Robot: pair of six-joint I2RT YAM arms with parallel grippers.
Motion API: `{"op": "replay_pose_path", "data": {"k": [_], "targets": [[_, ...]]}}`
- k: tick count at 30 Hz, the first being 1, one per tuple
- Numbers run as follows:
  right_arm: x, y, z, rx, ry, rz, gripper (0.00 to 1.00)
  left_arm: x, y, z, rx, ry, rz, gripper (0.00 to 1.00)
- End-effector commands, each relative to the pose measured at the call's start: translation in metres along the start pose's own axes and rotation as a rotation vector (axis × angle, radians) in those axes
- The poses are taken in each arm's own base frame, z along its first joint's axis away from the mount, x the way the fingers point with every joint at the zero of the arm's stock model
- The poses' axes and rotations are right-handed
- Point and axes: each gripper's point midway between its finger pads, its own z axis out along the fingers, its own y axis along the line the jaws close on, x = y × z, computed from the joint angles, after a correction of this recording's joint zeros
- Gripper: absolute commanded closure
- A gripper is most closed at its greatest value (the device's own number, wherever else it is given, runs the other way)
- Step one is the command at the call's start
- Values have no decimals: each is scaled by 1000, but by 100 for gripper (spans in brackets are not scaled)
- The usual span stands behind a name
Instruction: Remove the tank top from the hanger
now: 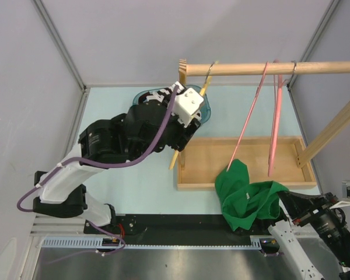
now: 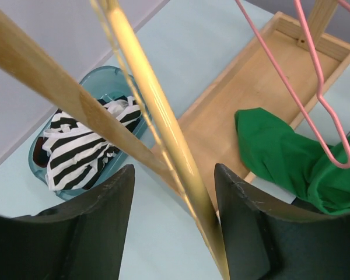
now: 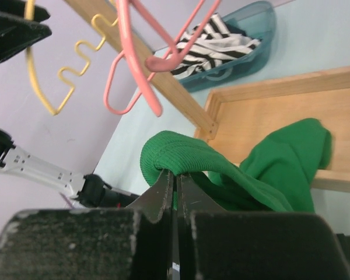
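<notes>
Teal bin [image 1: 207,111] is mostly hidden behind the left arm [image 1: 105,143]; yellow hanger [image 2: 163,128] inside the left gripper [image 2: 174,198] is blurry and runs off-frame; tips of the right gripper [image 3: 176,184] are buried in the green tank top [image 3: 280,157]

Green tank top [image 1: 248,195], pink hanger [image 1: 275,116], black-and-white striped cloth [image 2: 81,149], teal bin [image 3: 254,55].

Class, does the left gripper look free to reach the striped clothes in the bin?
Probably not straight away: the yellow hanger crosses between the fingers of the open left gripper, though the striped clothes lie below.
</notes>
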Motion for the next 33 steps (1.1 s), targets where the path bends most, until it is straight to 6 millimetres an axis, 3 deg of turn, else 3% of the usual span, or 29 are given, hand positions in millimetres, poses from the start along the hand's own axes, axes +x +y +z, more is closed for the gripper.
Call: {"op": "replay_pose_path", "data": {"k": [1,6,7,8,9,11,12,13,14,15,16,17,18,19,20,21,25,27,33], "targets": [[-8,38,5,-182,-9,-65,100,-21,2,-33,113,-106,-75,36],[3,67,3,-319,61,-129,100,-34,-5,-74,279,-202,-89,33],[5,72,3,-341,72,-138,100,-38,-8,-80,314,-241,-89,12],[6,75,4,-349,74,-154,100,-38,-19,-89,397,-264,-80,12],[12,85,-1,-404,107,-164,100,-25,-19,-102,435,-280,-78,11],[12,96,-1,-448,116,-178,100,-27,-34,-125,571,-373,-79,10],[13,106,-5,-483,124,-186,100,-8,-40,-132,618,-376,-69,9],[9,114,-6,-518,114,-202,100,-14,-44,-146,678,-457,-71,9],[6,122,-4,-539,125,-179,100,8,-59,-137,726,-424,-57,9],[4,133,-7,-576,127,-187,100,2,-58,-162,790,-521,-72,8],[0,140,-7,-597,120,-184,100,7,-61,-164,808,-538,-80,3],[-12,151,-4,-626,98,-170,100,25,-69,-150,809,-498,-90,3],[-16,160,-4,-643,91,-179,100,20,-63,-158,806,-560,-124,2],[-26,170,-4,-676,56,-206,100,24,-66,-154,806,-565,-135,0],[-28,177,-8,-710,68,-212,100,40,-74,-139,808,-528,-136,0],[-35,180,4,-676,56,-182,100,38,-74,-134,792,-550,-162,1],[-58,196,6,-710,0,-184,100,57,-88,-101,756,-506,-209,1],[-63,198,12,-709,14,-150,100,54,-86,-90,699,-534,-228,1],[-56,186,26,-681,96,-70,100,57,-111,-60,590,-569,-214,0]]}}
